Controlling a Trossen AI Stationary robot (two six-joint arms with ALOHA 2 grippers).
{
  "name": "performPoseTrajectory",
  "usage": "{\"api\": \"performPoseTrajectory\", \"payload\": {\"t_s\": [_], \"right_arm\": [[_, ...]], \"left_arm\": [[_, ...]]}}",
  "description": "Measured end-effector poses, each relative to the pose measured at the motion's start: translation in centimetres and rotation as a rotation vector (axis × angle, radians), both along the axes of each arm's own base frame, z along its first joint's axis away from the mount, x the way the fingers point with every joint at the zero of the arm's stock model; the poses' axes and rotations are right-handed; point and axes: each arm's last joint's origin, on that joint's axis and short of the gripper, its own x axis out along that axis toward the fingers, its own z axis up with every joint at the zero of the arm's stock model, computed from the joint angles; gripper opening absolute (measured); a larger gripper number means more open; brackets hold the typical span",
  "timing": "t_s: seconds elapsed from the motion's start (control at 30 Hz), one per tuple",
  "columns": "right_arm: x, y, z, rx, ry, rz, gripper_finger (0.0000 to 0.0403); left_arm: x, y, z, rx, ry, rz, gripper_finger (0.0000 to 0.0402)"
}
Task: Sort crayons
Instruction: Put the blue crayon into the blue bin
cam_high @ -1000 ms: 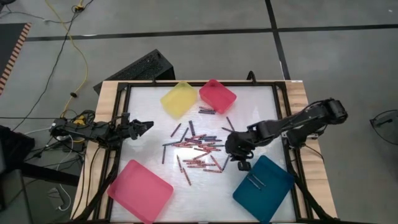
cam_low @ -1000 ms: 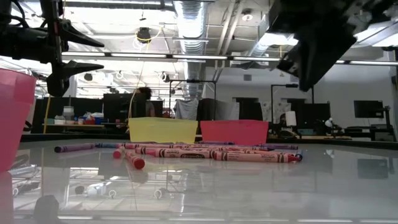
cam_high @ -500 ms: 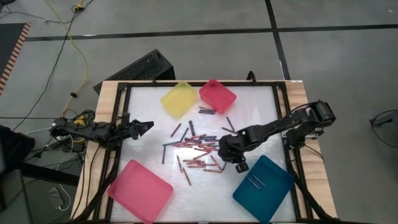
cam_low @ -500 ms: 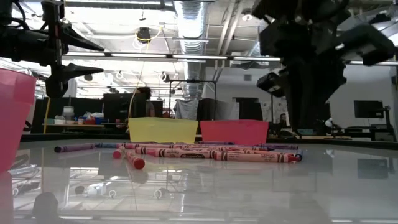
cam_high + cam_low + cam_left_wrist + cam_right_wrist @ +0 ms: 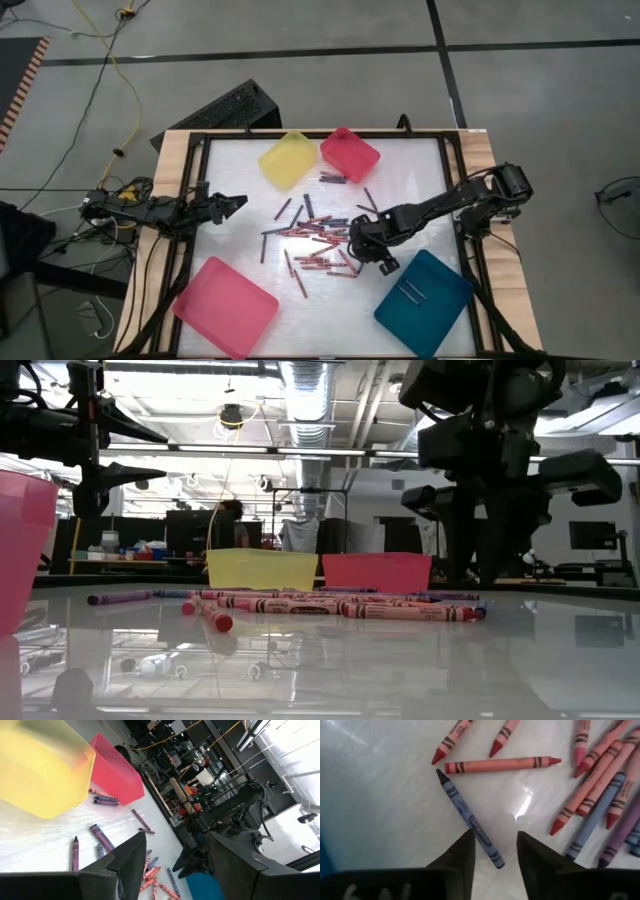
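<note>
Several red, pink, blue and purple crayons (image 5: 318, 240) lie flat in a loose scatter at the table's middle, and they also show as a row of crayons (image 5: 330, 605) in the low view. My right gripper (image 5: 366, 247) hangs open and points steeply down at the scatter's right end. In its wrist view my right gripper (image 5: 495, 854) stands with a finger on either side of one end of a blue crayon (image 5: 469, 819) that lies on the table; I cannot tell whether it touches. My left gripper (image 5: 236, 203) waits open and level at the table's left edge.
A yellow tray (image 5: 288, 158) and a small red-pink tray (image 5: 350, 153) stand at the far edge. A large pink tray (image 5: 225, 305) sits near left. A teal tray (image 5: 440, 315), near right, holds two dark crayons (image 5: 410, 292). A black frame (image 5: 196, 190) rims the table.
My right gripper has come down over the right end of the crayon scatter, with only a small shift sideways, rolling about its own axis as it sank. The crayons have not moved.
</note>
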Motion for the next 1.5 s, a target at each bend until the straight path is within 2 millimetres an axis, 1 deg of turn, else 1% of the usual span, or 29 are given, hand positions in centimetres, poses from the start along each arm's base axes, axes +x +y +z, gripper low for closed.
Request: {"api": "performPoseTrajectory", "payload": {"t_s": [0.17, 0.33, 0.43, 0.6, 0.77, 0.9, 1.13, 1.27, 1.4, 1.5], "right_arm": [[-0.1, 0.4, 0.0, -0.021, -0.005, 0.074, 0.0167], [-0.2, 0.9, -0.1, -0.040, -0.010, 0.139, 0.0164], [-0.1, 0.8, -0.6, -0.043, 0.018, 0.130, 0.0158], [0.3, 0.9, -2.2, -0.075, 0.062, 0.121, 0.0153], [0.5, 1.0, -2.9, -0.100, 0.083, 0.115, 0.0150], [0.4, 1.2, -2.9, -0.142, 0.080, 0.113, 0.0129], [0.2, 1.9, -2.9, -0.173, 0.078, 0.112, 0.0068], [0.1, 1.9, -2.9, -0.154, 0.093, 0.040, 0.0039], [0.3, 1.9, -2.3, -0.127, 0.124, -0.058, 0.0011], [0.8, 1.9, -1.6, -0.114, 0.132, -0.103, 0.0004]], "left_arm": [[0.0, 0.0, 0.0, 0.000, 0.000, 0.000, 0.0199], [0.0, 0.0, -0.1, -0.004, 0.012, -0.001, 0.0199], [0.0, 0.0, -0.2, -0.006, 0.020, -0.001, 0.0199], [0.0, 0.0, -0.2, -0.007, 0.016, 0.001, 0.0199], [0.0, 0.0, -0.2, -0.010, 0.015, -0.001, 0.0199], [0.0, 0.0, -0.2, -0.016, 0.013, -0.002, 0.0199], [0.0, 0.0, -0.2, -0.016, 0.013, -0.002, 0.0199], [0.0, 0.0, -0.2, -0.015, 0.014, -0.002, 0.0199], [0.0, 0.0, -0.2, -0.015, 0.014, -0.002, 0.0199], [0.0, 0.0, -0.2, -0.015, 0.014, -0.002, 0.0199]]}}
